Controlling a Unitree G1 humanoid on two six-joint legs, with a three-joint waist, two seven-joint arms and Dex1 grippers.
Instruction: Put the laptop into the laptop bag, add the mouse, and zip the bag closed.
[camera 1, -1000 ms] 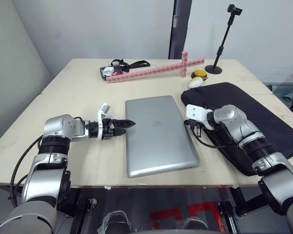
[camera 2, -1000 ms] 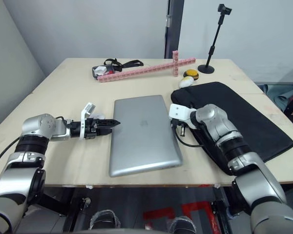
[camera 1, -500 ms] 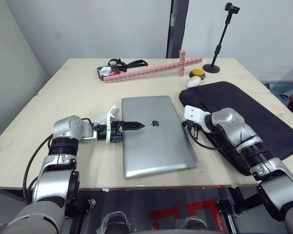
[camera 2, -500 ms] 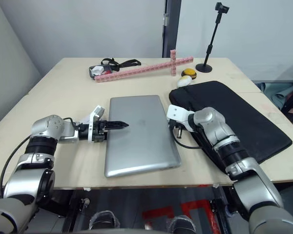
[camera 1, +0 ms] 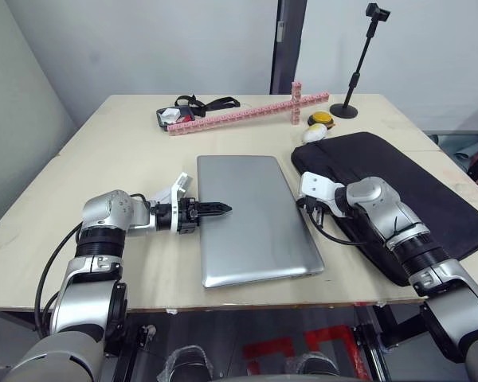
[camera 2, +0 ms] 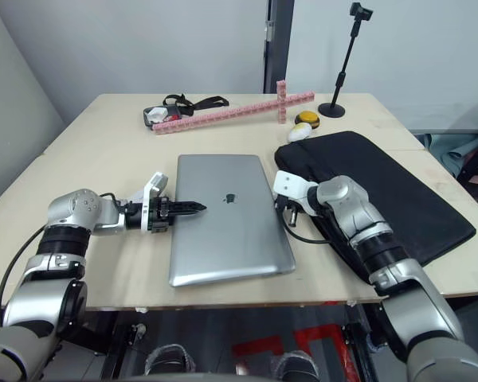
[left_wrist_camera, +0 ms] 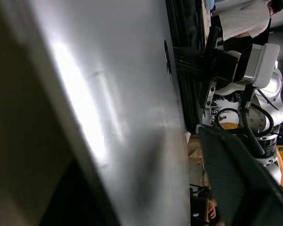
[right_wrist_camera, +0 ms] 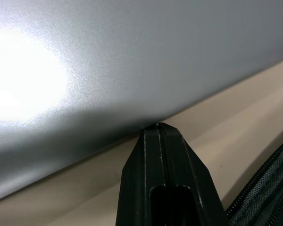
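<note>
The silver-grey laptop (camera 1: 255,219) lies flat and closed on the table's middle. My left gripper (camera 1: 217,208) reaches in over its left edge. In the left wrist view its fingers stand on either side of that edge of the laptop (left_wrist_camera: 122,108). My right gripper (camera 1: 305,204) is shut, and its tip (right_wrist_camera: 156,127) presses the laptop's right edge at table level. The black laptop bag (camera 1: 418,187) lies flat to the right, under my right arm. The small white mouse (camera 1: 314,135) sits just beyond the bag's far corner.
A yellow-orange object (camera 1: 325,120) lies next to the mouse. A long pink brick bar (camera 1: 247,114) crosses the far side of the table, with a black strap and a small device (camera 1: 193,106) at its left end. A black stand (camera 1: 354,76) rises at the far right.
My left gripper has moved further in over the laptop's left edge and is closing on it. The right gripper stays against the right edge. The camera view has shifted slightly.
</note>
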